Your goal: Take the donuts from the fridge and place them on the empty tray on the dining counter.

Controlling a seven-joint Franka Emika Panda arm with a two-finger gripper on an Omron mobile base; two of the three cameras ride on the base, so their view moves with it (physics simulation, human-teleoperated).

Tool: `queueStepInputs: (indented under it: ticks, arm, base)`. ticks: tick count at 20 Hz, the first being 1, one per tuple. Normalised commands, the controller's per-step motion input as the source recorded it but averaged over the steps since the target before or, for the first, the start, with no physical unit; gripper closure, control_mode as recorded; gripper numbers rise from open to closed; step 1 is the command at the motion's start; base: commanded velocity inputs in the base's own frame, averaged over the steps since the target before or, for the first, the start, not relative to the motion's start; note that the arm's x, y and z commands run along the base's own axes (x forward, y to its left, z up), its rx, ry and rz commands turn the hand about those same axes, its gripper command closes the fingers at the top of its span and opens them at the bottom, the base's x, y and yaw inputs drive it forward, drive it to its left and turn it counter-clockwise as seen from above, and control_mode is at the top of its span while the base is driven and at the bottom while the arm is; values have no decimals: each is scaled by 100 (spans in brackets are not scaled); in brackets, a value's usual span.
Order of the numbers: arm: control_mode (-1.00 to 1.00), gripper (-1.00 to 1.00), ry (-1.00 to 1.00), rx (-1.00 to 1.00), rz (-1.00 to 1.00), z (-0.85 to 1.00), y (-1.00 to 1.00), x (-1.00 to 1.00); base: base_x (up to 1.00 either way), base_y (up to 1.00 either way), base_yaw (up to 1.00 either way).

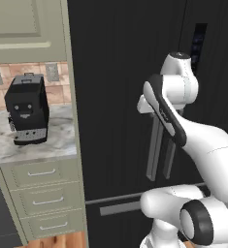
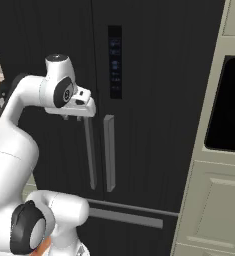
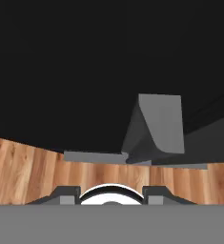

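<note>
- The tall black double-door fridge stands shut, both doors closed, so the donuts, presumably inside, cannot be seen; the dining surface and its tray are out of sight too
- Two long grey vertical handles run side by side at the seam between the doors: the left-door handle lies directly below the jaws, the right-door handle just beside them on the oven side
- The two-finger gripper sits at the top end of the left-door handle, pointing down along it; in the hand view a grey bar hangs ahead of the dark finger tips with wooden floor beyond
- The jaws are spread, not closed around the handle; the hand view shows the gap plainly
- Judged step: opening the fridge. To do it well, centre the bar between the jaws, close firmly, then pull in an arc about the outer hinge rather than straight back, so the grip does not slide off
- Farther off, beyond the fridge's left side: a black coffee machine on a marble-topped cabinet run; on the other side, a black built-in oven
</note>
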Motion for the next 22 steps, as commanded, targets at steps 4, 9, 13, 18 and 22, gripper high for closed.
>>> queueStepInputs:
  ticks: [4,9,13,18,22]
  arm:
    - [-100,-100,-9,0,0,0,4,-58]
    - [-100,-100,-32,0,0,4,4,-89]
    - [-100,-100,-37,0,0,11,0,-63]
    - [-100,-100,-20,0,0,29,0,-47]
    - [-100,-100,-7,0,0,52,-8,-61]
  base:
    - [0,0,0]
    - [0,0,0]
    - [0,0,0]
    - [0,0,0]
    - [0,0,0]
